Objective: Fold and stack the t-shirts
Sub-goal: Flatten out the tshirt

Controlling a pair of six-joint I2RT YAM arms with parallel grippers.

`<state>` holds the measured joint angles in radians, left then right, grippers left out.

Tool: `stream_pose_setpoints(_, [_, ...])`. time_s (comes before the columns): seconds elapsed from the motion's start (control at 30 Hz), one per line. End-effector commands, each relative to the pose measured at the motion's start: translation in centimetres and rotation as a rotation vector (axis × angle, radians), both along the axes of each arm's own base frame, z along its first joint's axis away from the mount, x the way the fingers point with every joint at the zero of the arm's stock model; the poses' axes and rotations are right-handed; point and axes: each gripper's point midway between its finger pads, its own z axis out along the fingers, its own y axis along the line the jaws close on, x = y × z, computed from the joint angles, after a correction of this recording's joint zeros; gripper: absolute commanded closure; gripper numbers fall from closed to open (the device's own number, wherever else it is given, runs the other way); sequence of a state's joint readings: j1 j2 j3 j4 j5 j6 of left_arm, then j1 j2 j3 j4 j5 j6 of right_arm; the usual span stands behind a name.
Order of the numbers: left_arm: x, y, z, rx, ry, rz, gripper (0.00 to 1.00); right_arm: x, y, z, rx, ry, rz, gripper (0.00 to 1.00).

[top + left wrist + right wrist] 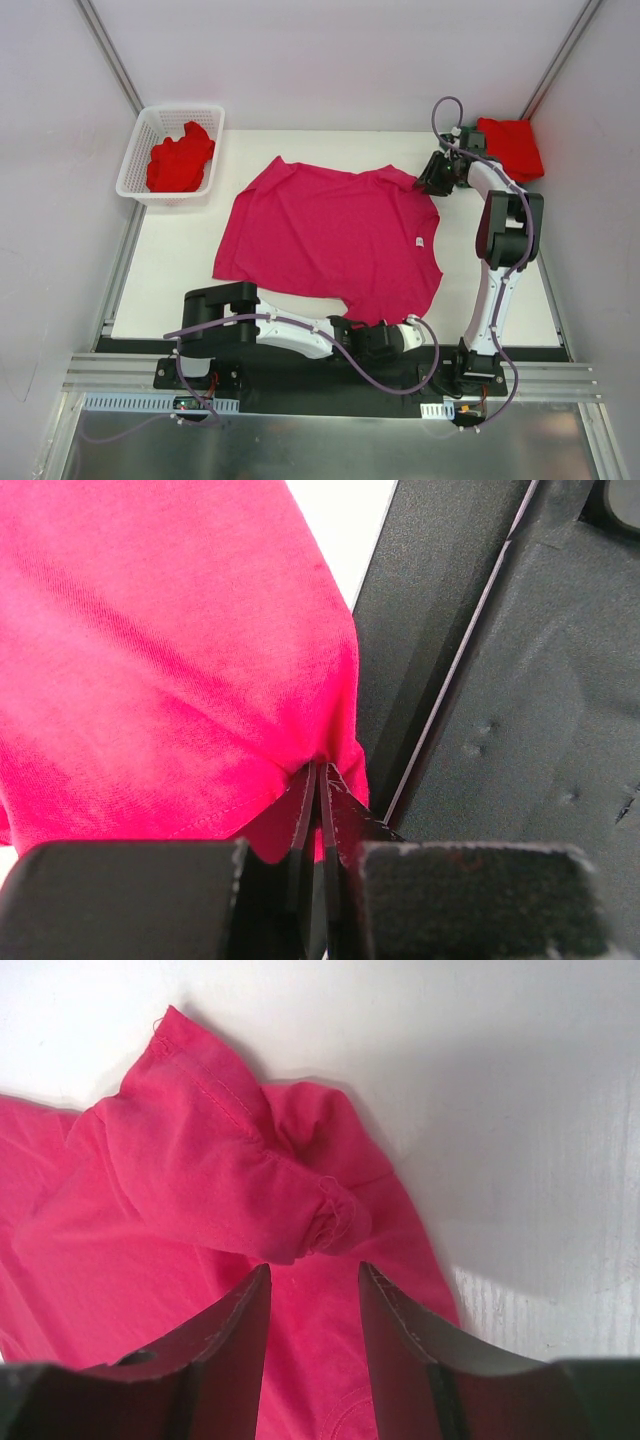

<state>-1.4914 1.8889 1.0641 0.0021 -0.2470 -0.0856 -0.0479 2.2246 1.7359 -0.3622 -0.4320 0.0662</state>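
A magenta-pink t-shirt (330,240) lies spread on the white table. My left gripper (375,338) is at its near sleeve, at the table's front edge, and is shut on a pinch of the pink cloth (200,680). My right gripper (432,180) is at the shirt's far right sleeve, open, with its fingers (240,1330) just above the crumpled sleeve (250,1190). A bright red shirt (182,158) lies bunched in the white basket (140,150). Another red shirt (512,145) lies folded at the far right corner. No green shirt is in view.
The basket stands at the far left corner. Grey walls enclose the table on three sides. The black base rail (520,680) runs along the near edge, right beside my left gripper.
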Motion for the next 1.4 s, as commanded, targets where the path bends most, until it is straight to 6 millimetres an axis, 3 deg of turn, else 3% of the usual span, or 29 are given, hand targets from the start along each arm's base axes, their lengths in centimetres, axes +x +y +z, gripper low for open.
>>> stream_pose_setpoints(0.0, [0.7, 1.3, 0.6, 0.016, -0.019, 0.042, 1.00, 1.3, 0.6, 1.3, 0.008, -0.052, 0.027, 0.57])
stream_pose_setpoints(0.2, [0.8, 1.4, 0.6, 0.015, -0.019, 0.048, 1.00, 1.8, 0.5, 1.0, 0.004, -0.057, 0.025, 0.57])
stream_pose_setpoints(0.63, [1.0, 1.3, 0.6, 0.015, -0.015, 0.052, 1.00, 3.1, 0.5, 2.6, 0.014, -0.107, 0.016, 0.56])
stream_pose_setpoints(1.17, [1.4, 1.5, 0.4, 0.016, -0.006, 0.060, 1.00, 4.3, 0.7, 2.3, 0.040, -0.112, -0.002, 0.56])
stream_pose_setpoints(1.27, [1.4, 1.5, 0.4, 0.017, -0.004, 0.064, 1.00, 4.5, 0.8, 2.3, 0.042, -0.116, -0.005, 0.61])
stream_pose_setpoints(1.3, [1.5, 1.5, 0.4, 0.018, -0.004, 0.065, 1.00, 4.6, 0.8, 2.4, 0.047, -0.118, -0.001, 0.74])
stream_pose_setpoints(1.37, [1.5, 1.5, 0.4, 0.018, -0.002, 0.066, 1.00, 4.7, 0.9, 2.3, 0.052, -0.118, 0.000, 0.91])
